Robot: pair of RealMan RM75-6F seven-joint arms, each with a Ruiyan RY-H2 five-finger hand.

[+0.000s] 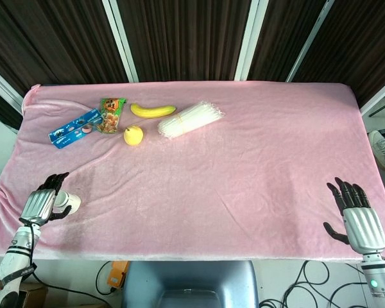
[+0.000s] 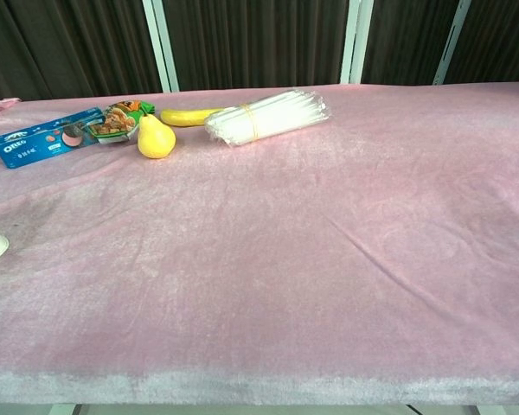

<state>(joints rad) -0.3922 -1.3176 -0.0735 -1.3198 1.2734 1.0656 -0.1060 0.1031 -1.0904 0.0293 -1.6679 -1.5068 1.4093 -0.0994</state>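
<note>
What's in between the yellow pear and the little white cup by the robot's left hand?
Nothing but bare pink cloth. The head view shows only wrinkled fabric between the pear and the white cup at the left hand.

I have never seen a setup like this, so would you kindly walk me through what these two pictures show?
It is a two-armed robot with finger hands at a table under a pink cloth. One picture looks down from its head, the other forward from its chest. The left hand lies with fingers spread beside a white cup, apparently not gripping it. The right hand lies open and empty. At the far side lie a blue Oreo box, a snack packet, a banana, a pear and a straw bundle.
</note>
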